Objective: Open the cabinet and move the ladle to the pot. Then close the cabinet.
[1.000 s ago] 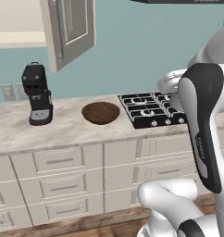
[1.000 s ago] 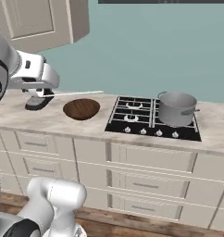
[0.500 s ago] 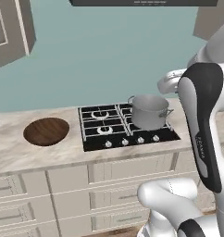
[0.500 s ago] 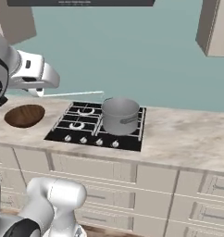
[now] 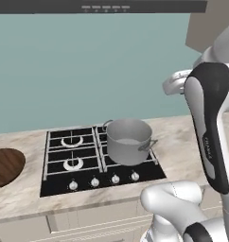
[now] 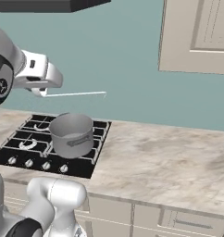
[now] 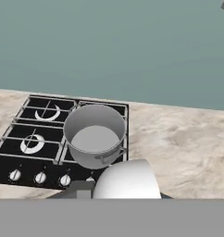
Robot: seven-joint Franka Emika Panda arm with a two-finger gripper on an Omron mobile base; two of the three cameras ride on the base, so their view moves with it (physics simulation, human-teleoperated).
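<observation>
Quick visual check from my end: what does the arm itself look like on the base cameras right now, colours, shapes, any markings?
The arm is glossy white with rounded, tube-like links and dark grey to black bands at the joints. One dark band carries small pale lettering, too small to read. The hand end is a boxy white block with a small dark square mark. No loose cables are visible.

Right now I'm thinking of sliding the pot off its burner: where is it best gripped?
Take the pot by its loop handle, not the wide round wall. In the hand view that handle juts toward the camera, so come in from that near side.
</observation>
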